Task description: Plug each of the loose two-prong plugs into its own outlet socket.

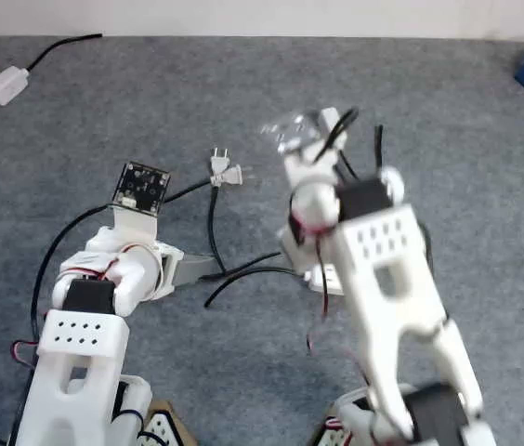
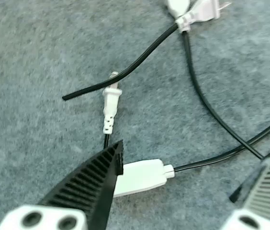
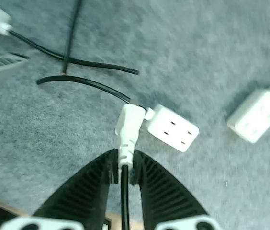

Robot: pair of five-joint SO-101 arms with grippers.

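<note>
The right gripper [image 3: 124,168] pinched a white plug [image 3: 129,125], its length in line with the fingers and its nose beside a socket block [image 3: 173,128]. The left gripper [image 2: 195,153] stood spread near a second plug [image 2: 110,103].

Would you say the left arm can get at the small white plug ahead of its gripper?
Probably yes: the left gripper is open and the small white plug lies flat just ahead. A loose black cable crosses its prongs and might snag.
</note>
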